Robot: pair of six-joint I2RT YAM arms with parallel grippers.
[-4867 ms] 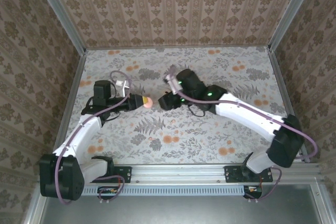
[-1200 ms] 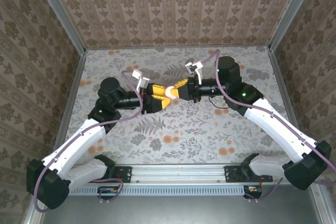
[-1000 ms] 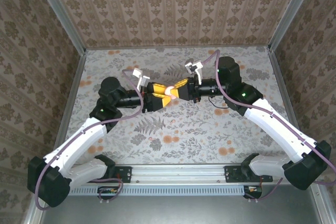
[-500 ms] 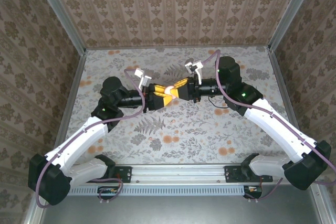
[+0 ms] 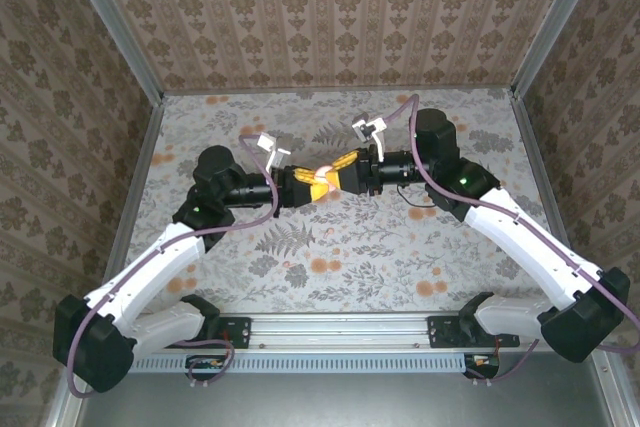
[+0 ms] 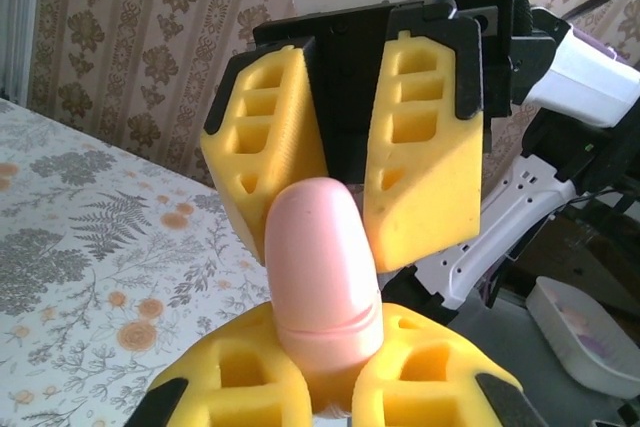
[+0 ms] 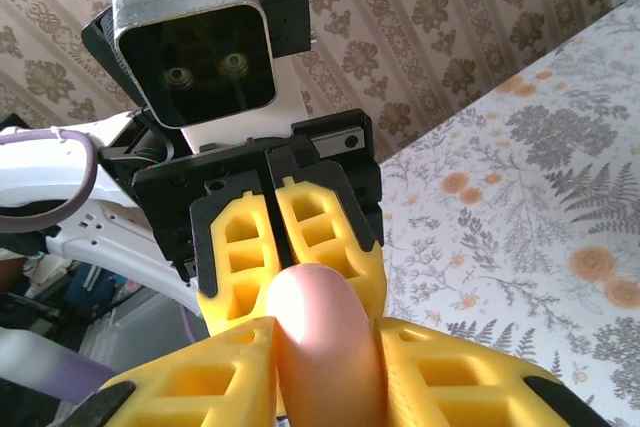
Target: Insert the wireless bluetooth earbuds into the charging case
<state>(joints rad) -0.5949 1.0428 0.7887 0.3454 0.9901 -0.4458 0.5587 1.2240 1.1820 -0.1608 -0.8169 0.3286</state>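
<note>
Top external view. Left gripper (image 5: 308, 186) noted lifted off the floral-print worktop (image 5: 400, 257), nose to nose with the right gripper (image 5: 338, 173) near the middle of the enclosure.

Change over the last second, left side: yellow foam fingers (image 6: 235, 382) then spread around the pink rounded plastic charging case (image 5: 322, 174), now drawn in and clamped on it. Confirmed from left wrist: both own fingers pressed against the near end of the case. Faint seam line round the shell just above them, so lid judged shut.

Case position: mid-air, between the two grippers, off the worktop. No shift of place against half a second ago.

Right side: fingers flanking the far end of the case, touching or very nearly. Cannot tell whether pressing or already loosening.

Reading: either a handover from right to left, or a two-sided hold to prise the lid open. Either way, case now secured on the left, hence right side free to release or to work the lid. Whether the wireless bluetooth earbuds already sit inside: cannot tell. Risk: smooth rounded shell, likely to slip or twist if one side lets go before the other hold is square.
</note>
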